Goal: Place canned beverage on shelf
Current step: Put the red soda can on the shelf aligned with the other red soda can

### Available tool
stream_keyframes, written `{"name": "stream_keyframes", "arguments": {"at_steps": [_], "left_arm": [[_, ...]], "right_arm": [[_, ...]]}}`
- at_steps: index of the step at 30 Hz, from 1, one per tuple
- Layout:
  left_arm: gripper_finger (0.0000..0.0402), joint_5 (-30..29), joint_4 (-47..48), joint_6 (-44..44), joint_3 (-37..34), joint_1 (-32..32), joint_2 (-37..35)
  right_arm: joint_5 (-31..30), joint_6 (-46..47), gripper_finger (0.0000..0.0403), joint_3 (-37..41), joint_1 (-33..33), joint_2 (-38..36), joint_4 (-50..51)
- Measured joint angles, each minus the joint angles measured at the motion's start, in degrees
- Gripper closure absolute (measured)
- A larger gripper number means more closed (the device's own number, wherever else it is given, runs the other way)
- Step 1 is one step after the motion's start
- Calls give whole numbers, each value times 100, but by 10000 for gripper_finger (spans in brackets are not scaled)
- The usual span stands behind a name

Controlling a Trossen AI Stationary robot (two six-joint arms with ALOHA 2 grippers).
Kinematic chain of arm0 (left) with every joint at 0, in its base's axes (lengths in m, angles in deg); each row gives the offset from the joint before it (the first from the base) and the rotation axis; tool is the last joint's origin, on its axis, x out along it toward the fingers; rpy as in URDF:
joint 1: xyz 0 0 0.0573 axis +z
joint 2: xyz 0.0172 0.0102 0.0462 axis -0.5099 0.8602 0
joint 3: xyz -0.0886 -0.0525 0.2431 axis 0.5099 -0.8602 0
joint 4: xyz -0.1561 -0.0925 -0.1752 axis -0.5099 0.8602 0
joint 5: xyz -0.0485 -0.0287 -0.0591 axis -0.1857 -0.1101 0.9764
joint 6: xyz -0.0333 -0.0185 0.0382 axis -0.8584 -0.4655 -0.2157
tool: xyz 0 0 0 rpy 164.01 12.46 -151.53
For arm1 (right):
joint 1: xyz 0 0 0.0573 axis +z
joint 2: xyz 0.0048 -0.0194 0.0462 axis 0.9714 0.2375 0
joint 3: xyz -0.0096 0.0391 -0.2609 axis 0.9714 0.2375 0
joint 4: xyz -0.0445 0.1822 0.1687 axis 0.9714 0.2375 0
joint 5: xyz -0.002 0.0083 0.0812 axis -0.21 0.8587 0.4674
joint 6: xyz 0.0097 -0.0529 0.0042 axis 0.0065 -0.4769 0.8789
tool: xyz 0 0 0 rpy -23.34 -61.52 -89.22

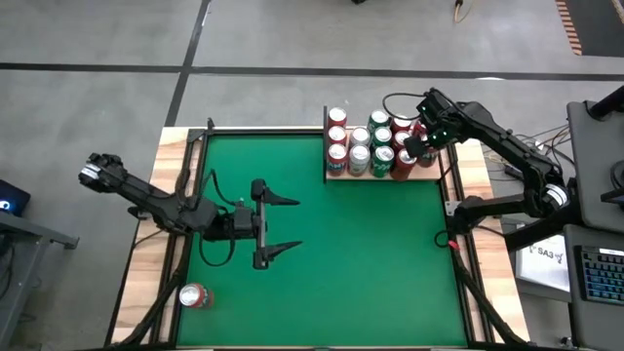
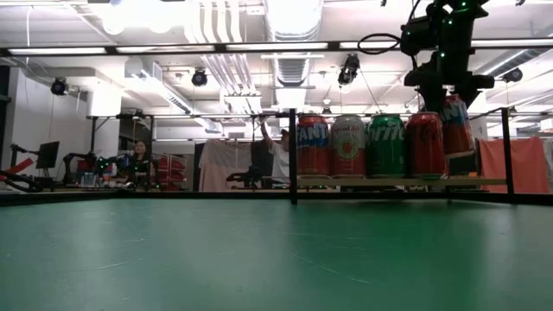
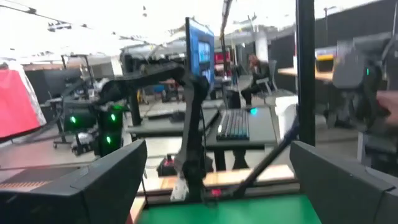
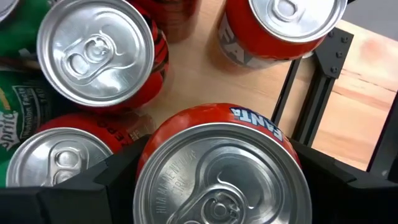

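Orange Fanta can [image 4: 219,168], nearest the lens in the right wrist view, sits clamped between the right gripper [image 1: 417,142] fingers above the shelf [image 1: 336,175] at upper right of the overhead frame, among other upright cans. Rigid yet thin-walled and smooth, it likely dents under excess force; mid-body is the safest hold. Left gripper [image 1: 280,224] hangs wide open and empty over the green worktop [image 1: 370,253]; a spare can [image 1: 194,296] lies at lower left.

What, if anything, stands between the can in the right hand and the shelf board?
Nothing visible. The right hand holds the Fanta can over the shelf, with bare wood showing around it; neighbouring cans stand beside it.
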Motion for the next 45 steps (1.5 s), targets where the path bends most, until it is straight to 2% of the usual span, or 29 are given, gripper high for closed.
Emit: {"name": "stream_keyframes", "arguments": {"at_steps": [7, 18, 27, 33, 45], "left_arm": [[22, 7, -251, -13, -511, -4, 0], [22, 4, -820, -83, -885, -108, 48], [22, -7, -1071, -196, -859, -123, 27], [22, -7, -1186, -398, -859, -144, 24], [22, -7, -1217, -531, -857, -153, 9]], "right_arm": [[-3, 28, 116, 183, 0, 0, -87], [-6, 124, 116, 450, 2, 0, -359], [-25, 407, 116, 540, 0, 0, -622], [-139, 1074, 116, 658, 9, 18, -1103], [-60, 1074, 116, 1068, 35, 31, -929]]}}
